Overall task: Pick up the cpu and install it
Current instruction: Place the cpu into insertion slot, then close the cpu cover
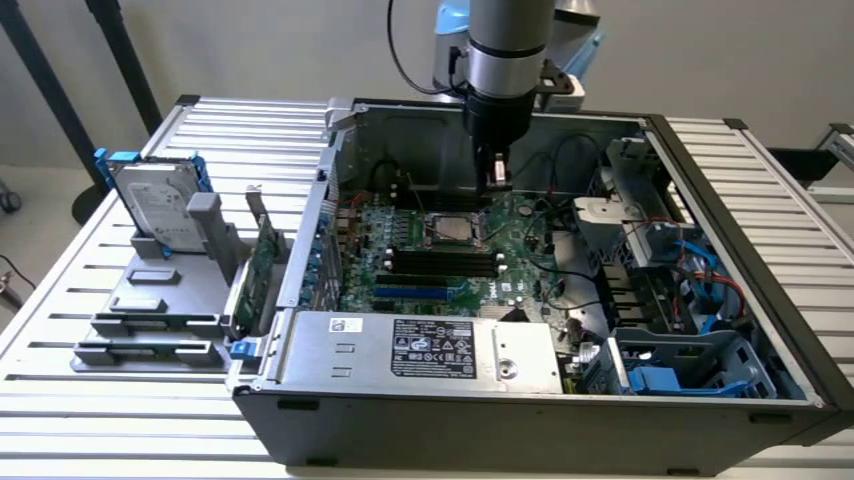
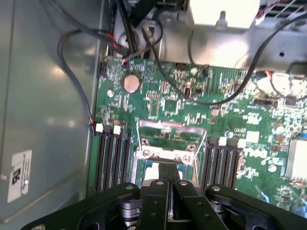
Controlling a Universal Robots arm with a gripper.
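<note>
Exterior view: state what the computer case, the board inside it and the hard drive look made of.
Computer case: sheet metal, matte grey, with folded edges. Board: green laminate, probably fibreglass, carrying soldered parts. Hard drive: metal-looking silver shell with a label, held in a blue frame, likely plastic.

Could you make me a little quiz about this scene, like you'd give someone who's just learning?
1. True or false: the hard drive lies inside the computer case.
2. Pick one. The fingers are nearest to: A) the hard drive, B) the socket on the green motherboard, C) the grey rack.
3. In one word: are the fingers open or shut?

Key
1. False. It stands in the grey rack outside the case, on the exterior view's left.
2. B.
3. Shut.
</note>
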